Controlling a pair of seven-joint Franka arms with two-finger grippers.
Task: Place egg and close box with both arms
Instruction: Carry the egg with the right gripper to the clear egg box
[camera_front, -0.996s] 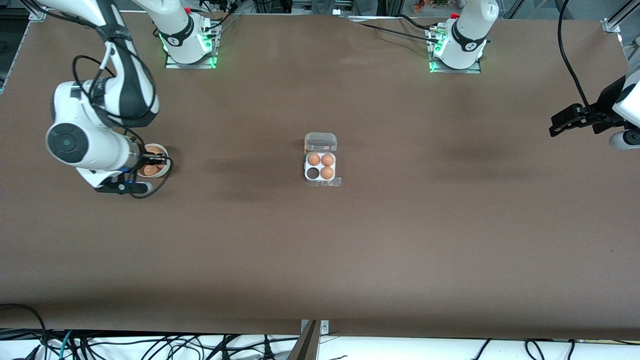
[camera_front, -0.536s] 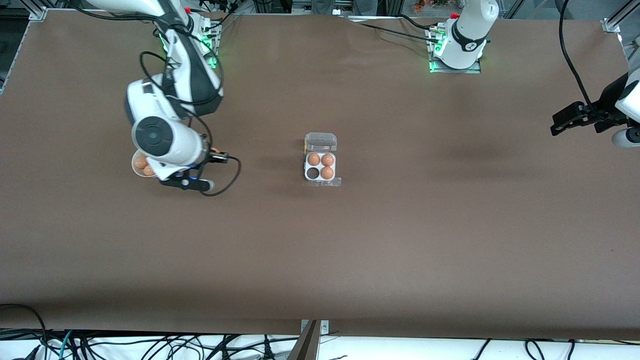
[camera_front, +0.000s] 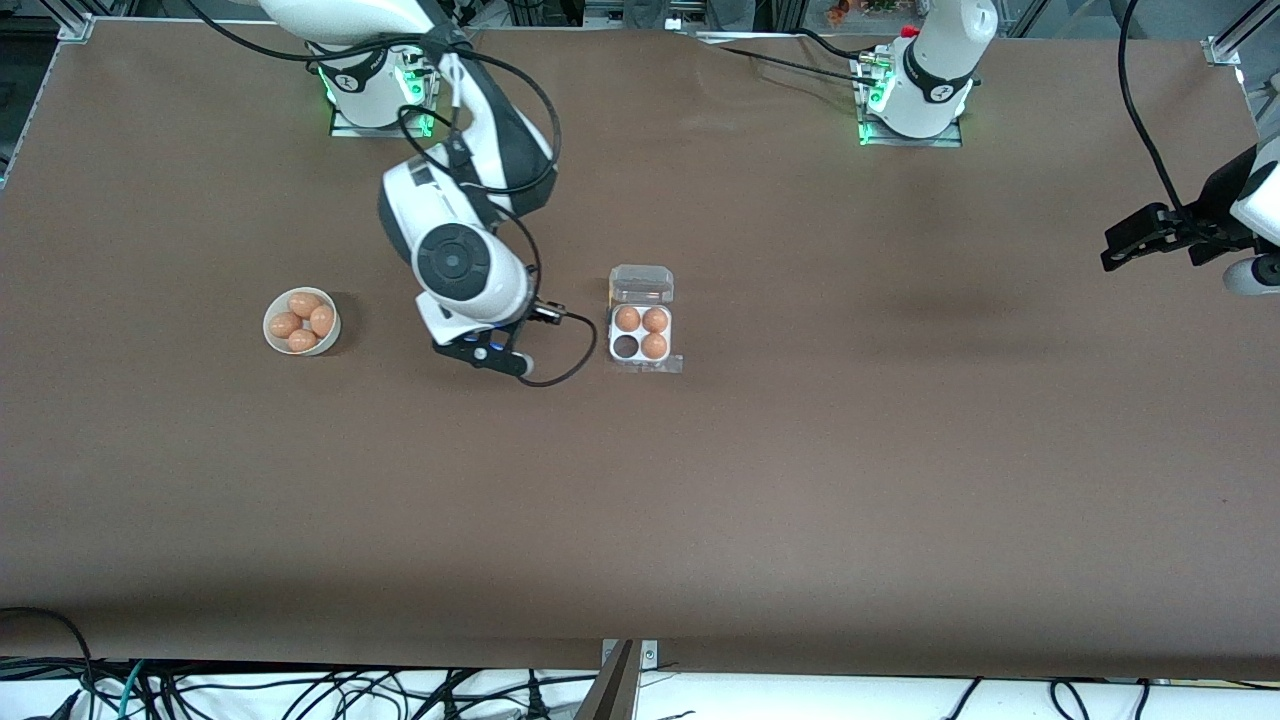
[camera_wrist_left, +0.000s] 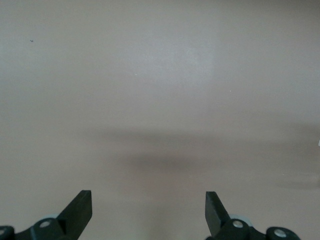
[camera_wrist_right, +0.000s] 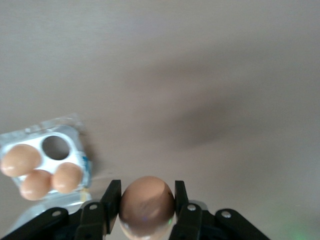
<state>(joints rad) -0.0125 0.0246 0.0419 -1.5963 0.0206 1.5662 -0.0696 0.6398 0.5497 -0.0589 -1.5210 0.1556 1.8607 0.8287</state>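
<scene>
Right end effector (camera_wrist_right: 147, 210) grips an egg (camera_wrist_right: 146, 202) over the table beside the box (camera_front: 641, 330); left end effector (camera_wrist_left: 148, 207) waits, apparently open and empty.

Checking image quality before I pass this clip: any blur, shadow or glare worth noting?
Front view: even light, soft arm shadows on the table. Right wrist view: the egg in the right tool is soft-focused, and the box is blurred. Left wrist view: only a faint shadow above the open left tool.

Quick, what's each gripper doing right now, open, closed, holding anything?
Left gripper: open, holding nothing, over bare table, waiting.
Right gripper: closed on a smooth brown egg, over the table beside the small clear-plastic four-cell egg box.
</scene>
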